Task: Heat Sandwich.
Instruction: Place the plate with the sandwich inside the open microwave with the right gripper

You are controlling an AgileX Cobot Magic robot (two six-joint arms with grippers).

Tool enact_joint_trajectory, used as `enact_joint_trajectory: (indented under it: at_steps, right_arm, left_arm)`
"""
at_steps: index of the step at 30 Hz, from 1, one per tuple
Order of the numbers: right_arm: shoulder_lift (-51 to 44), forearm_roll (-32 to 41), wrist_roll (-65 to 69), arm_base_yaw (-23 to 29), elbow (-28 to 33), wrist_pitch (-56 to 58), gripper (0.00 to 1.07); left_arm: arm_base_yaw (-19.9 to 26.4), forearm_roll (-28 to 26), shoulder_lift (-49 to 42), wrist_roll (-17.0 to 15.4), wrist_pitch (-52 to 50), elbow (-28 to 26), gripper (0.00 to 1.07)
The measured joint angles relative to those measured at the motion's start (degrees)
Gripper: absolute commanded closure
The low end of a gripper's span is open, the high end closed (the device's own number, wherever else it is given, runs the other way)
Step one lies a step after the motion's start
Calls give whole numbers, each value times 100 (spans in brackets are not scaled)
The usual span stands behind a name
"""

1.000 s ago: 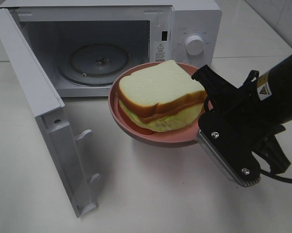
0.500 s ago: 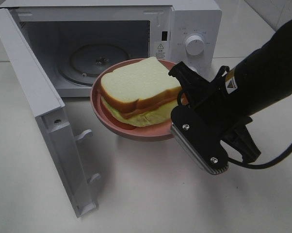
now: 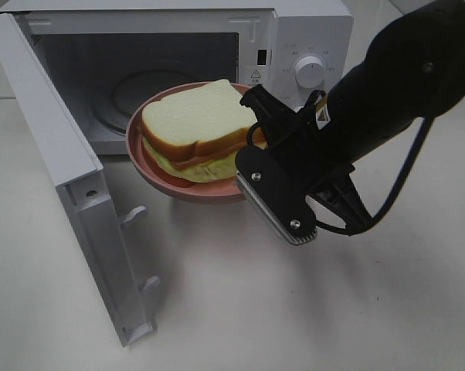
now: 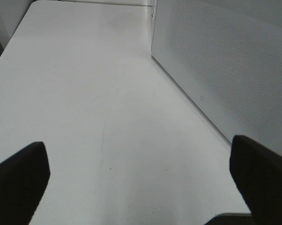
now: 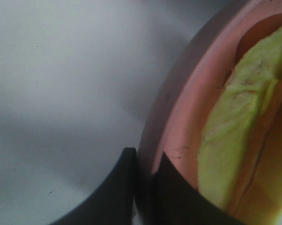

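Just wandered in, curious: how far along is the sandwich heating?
Done: the white microwave has its door open. In hand: the right pincer, shut on the rim of the round pink plate, holds the thick white-bread sandwich at the oven mouth. Left: setting it on the glass turntable, closing the door, turning the dial.

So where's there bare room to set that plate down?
The white table is bare between the open microwave door and the right arm. The glass turntable inside looks bare too. It is crowded at the mouth of the microwave: the pink plate with the sandwich, pinched in that arm's fingers, hangs there.
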Motion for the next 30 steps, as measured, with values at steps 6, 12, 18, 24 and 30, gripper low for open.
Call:
enact_joint_trajectory:
  at_steps: [6,12,18,24,30]
  right_arm:
    - [355,0,0,0,-378,0,107]
    - [647,0,0,0,-722,0,106]
    - [894,0,0,0,-980,0,106]
    - [1261,0,0,0,-1364,0,105]
    - [1536,0,23,0,-1679,6,104]
  left_arm:
    - [0,0,0,0,0,0,9]
    - [0,0,0,0,0,0,9]
    - [0,0,0,0,0,0,9]
    - [0,0,0,0,0,0,9]
    - [0,0,0,0,0,0,9]
